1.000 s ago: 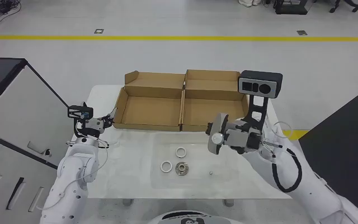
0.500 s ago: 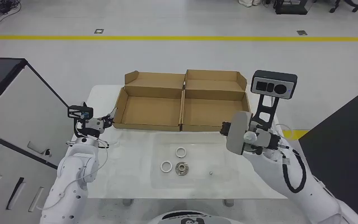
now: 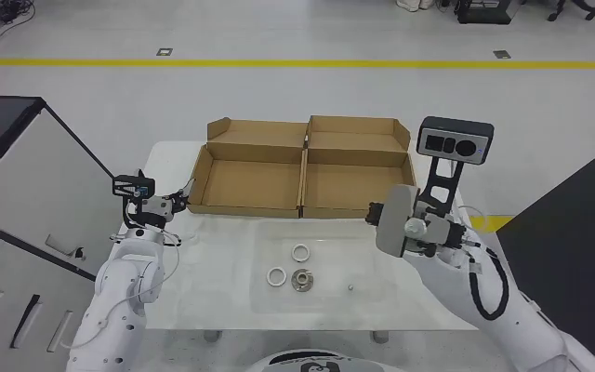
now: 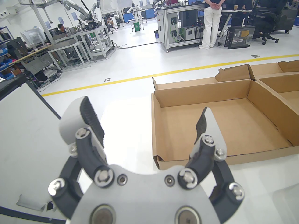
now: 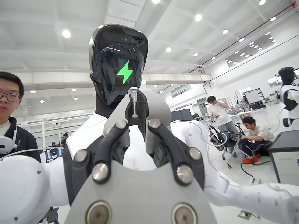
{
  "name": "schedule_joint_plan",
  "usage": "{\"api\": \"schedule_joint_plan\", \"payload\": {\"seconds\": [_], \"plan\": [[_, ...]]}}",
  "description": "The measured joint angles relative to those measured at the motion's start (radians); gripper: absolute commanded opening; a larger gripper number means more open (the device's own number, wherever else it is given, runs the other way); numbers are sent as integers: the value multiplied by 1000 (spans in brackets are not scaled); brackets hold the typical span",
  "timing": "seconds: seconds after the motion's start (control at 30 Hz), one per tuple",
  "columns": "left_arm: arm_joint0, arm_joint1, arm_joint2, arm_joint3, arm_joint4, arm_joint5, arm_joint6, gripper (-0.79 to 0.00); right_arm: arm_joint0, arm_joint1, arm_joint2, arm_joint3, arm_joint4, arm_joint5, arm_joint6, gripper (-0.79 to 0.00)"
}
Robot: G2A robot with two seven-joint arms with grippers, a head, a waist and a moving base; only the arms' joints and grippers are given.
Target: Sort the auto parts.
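Viewing from above, I take the white table (image 3: pixel 214 279) as the work surface. Two open cardboard boxes stand side by side along its far edge, walls touching: the left box (image 3: pixel 249 184) and the right box (image 3: pixel 358 186). Both floors are bare cardboard.

I find the left gripper (image 4: pixel 146 115) at the table's left side, low over the surface. It sits just beside the left box's near-left corner and is aimed toward the far side, along that box's left wall. Its jaws stand wide apart, with nothing between the pads.

I find the right gripper (image 5: pixel 136 102) raised at the table's right side, near the right box's front-right corner, tilted upward. Its jaws are drawn in narrow and clamp a bolt (image 5: pixel 133 99). The threaded bolt runs lengthwise along the fingers, one end projecting just past the fingertips.

Loose parts lie on the table in front of the boxes, roughly centred and well apart from both grippers:
- flanged hub (image 3: pixel 301 279), metal, nearest the front edge;
- white ring (image 3: pixel 301 252), just behind the hub;
- second white ring (image 3: pixel 277 275), just beside the hub on its left;
- small piece (image 3: pixel 350 287), to the hub's right, too small for me to identify.
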Motion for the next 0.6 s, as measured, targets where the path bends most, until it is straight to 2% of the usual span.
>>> {"api": "schedule_joint_plan", "payload": {"seconds": [0.2,0.4,0.6], "plan": [[0,0,0,0,0,0,0,0,-17,1,37,-1,-55,33,-45,-785],[0,0,0,0,0,0,0,0,-67,26,212,-9,-269,211,-86,-785],[0,0,0,0,0,0,0,0,-101,61,434,-23,-493,433,-11,-785]]}}
